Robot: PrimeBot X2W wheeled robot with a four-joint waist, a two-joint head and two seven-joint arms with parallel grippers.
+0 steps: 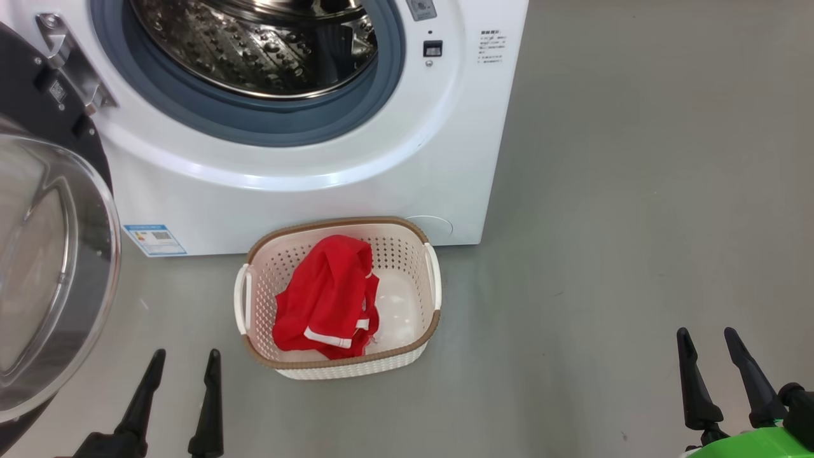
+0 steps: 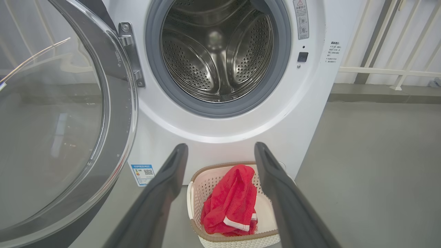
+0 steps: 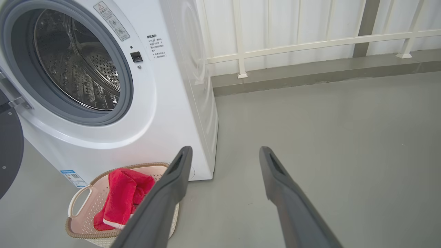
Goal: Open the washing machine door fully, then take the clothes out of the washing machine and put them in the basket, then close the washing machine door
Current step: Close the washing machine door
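Note:
The white washing machine stands with its steel drum bare inside. Its door, black-rimmed with a glass bowl, hangs swung wide at the left. In front of the machine on the floor sits the cream basket, and red clothes with white trim lie in its left half. My left gripper is open and empty, left of the basket. Far to the right, my right gripper is also open and empty.
Grey floor spreads to the right of the machine. A white railing and a low kerb run along the wall behind. A blue label sticker sits low on the machine's front.

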